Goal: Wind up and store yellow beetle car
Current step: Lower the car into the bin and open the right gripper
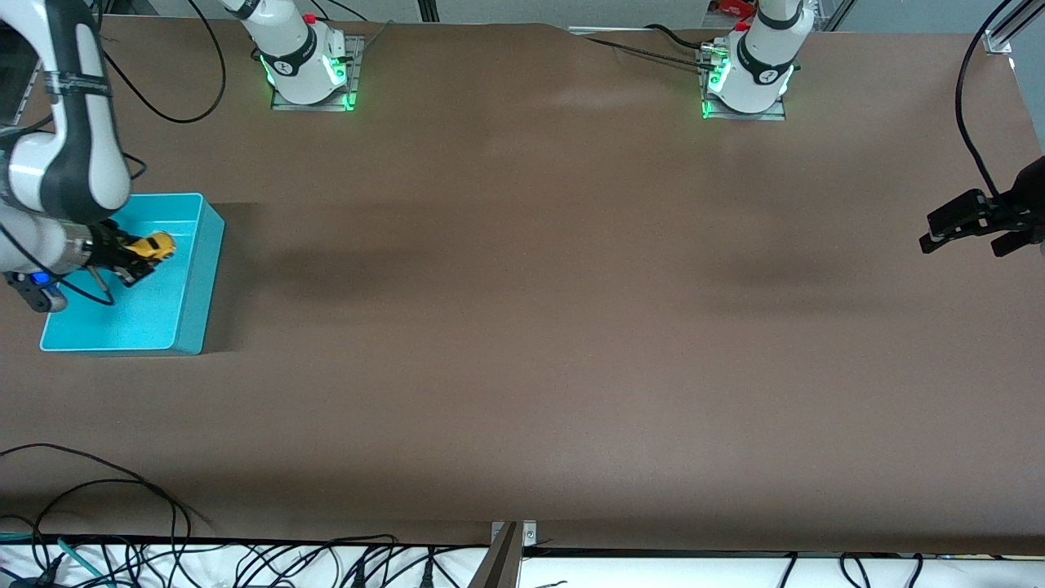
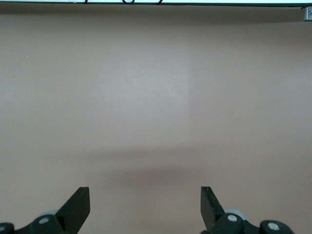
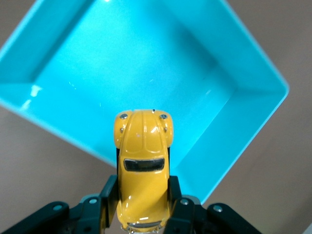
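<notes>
The yellow beetle car hangs in the air over the turquoise bin, with my right gripper shut on its two sides. Its rounded nose points out over the bin's bare floor. The bin stands at the right arm's end of the table. My left gripper waits open over the left arm's end of the table, nothing between its fingers, only brown table under it.
The two arm bases stand along the table's edge farthest from the front camera. Loose black cables lie at the table's near edge, toward the right arm's end. A brown cloth covers the table.
</notes>
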Tool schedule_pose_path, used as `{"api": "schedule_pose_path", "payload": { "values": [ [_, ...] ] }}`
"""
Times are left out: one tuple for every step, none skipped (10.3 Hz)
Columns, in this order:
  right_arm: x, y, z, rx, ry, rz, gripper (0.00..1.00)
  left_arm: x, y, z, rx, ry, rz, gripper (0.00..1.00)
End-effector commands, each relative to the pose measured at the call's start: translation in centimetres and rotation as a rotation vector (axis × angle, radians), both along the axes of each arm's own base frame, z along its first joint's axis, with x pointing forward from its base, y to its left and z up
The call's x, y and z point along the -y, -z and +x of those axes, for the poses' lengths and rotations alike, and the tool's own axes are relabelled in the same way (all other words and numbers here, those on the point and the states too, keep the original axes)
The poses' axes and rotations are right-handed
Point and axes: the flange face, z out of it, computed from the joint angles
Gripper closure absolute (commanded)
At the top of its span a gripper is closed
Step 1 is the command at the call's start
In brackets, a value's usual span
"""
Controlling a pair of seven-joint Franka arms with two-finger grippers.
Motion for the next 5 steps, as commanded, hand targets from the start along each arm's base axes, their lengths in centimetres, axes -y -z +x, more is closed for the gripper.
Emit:
{"api": "schedule_pose_path", "payload": {
  "values": [
    [3.9,2.9,-0.9,-0.042,-0.105,0.031,0.85,0.6,1.1,0.5,-0.006,0.037,-0.003,0.0],
    [5.3,5.0,-1.5,-0.039,-0.121,0.037,0.86,0.7,1.1,0.5,-0.006,0.039,-0.003,0.0],
    [6.1,7.5,-2.1,-0.039,-0.145,0.045,0.86,2.0,1.2,0.7,-0.009,0.054,-0.002,0.0],
    [6.8,10.1,-2.7,-0.043,-0.155,0.047,0.86,2.4,1.4,0.8,-0.013,0.041,-0.004,0.0],
    [7.1,13.2,-2.9,-0.046,-0.163,0.037,0.85,3.2,1.2,0.7,-0.012,0.047,-0.006,0.0]
  ]
}}
